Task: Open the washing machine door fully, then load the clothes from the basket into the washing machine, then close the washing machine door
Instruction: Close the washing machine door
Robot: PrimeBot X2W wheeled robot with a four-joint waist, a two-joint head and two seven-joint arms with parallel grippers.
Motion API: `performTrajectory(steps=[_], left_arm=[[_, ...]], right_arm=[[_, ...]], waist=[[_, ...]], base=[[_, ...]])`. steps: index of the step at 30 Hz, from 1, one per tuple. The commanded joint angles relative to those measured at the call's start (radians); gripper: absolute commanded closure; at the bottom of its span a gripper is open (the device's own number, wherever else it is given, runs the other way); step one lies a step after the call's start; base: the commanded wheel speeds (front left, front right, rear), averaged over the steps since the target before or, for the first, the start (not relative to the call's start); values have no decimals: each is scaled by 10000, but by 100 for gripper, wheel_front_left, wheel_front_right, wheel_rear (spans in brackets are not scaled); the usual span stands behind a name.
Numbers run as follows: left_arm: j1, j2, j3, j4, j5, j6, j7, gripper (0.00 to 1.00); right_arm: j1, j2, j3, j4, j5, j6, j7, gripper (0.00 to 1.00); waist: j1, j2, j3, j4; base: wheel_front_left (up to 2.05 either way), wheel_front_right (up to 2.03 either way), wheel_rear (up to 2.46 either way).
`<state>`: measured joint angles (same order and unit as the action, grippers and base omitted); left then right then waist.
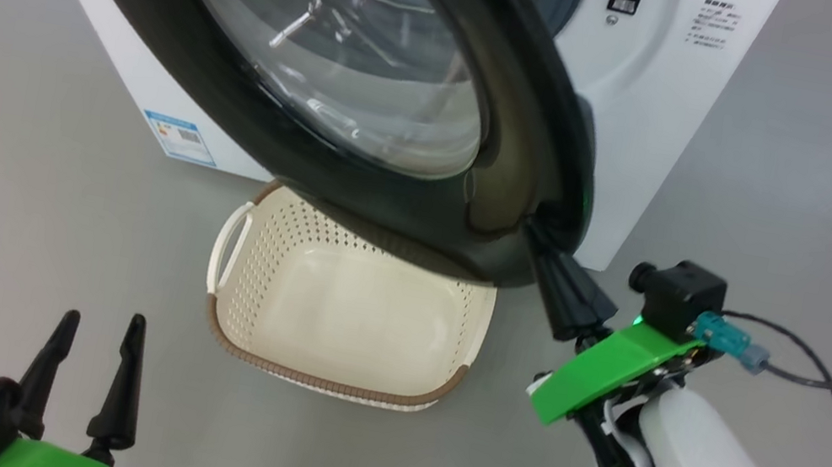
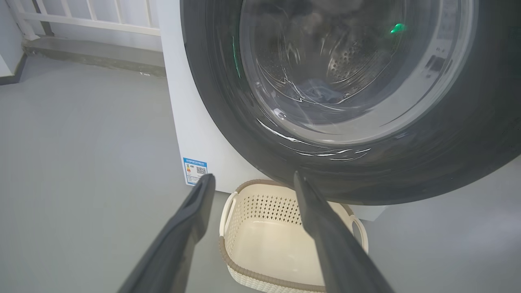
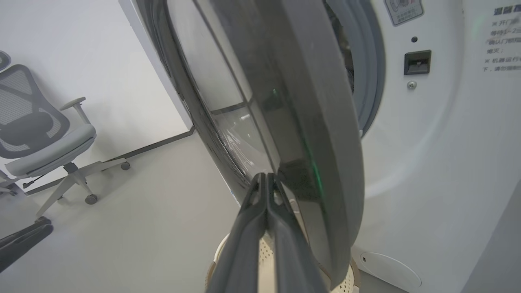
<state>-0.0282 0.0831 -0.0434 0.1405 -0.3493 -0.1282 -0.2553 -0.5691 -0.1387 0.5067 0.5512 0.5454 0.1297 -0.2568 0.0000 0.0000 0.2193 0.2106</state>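
The washing machine door (image 1: 539,118), black-rimmed with a bulging glass bowl, stands partly open from the white washing machine (image 1: 646,94). My right gripper (image 1: 538,242) is shut, with nothing between its fingers. Its tips (image 3: 266,177) are at the face of the door's rim (image 3: 309,101). The cream basket (image 1: 321,382) sits on the floor under the door and its inside is bare. My left gripper (image 1: 104,320) hangs open near the basket's front left, apart from it. Through the door glass (image 2: 325,61) a bluish patch (image 2: 321,91) lies low in the drum, too blurred to name.
A grey office chair (image 3: 36,134) stands at the left by the wall. Black cables (image 1: 830,358) trail from my right wrist. A white railing (image 2: 81,16) runs behind the machine. Grey floor (image 1: 11,153) spreads around the basket.
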Motion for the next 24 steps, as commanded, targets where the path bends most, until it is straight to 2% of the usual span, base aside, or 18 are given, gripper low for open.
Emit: performTrajectory(steps=[1,24], left_arm=[[-369,137,316,-272,-26,-25,-65,0],[-1165,13,-27,-405,-65,-25,-65,0]], right_arm=[[-273,14,-46,-215,-137,10,-49,100],[-1913,-642,-1519,-59,-490,10,-49,100]], waist=[[0,0,152,62],[0,0,1290,651]], base=[[0,0,0],[0,0,0]])
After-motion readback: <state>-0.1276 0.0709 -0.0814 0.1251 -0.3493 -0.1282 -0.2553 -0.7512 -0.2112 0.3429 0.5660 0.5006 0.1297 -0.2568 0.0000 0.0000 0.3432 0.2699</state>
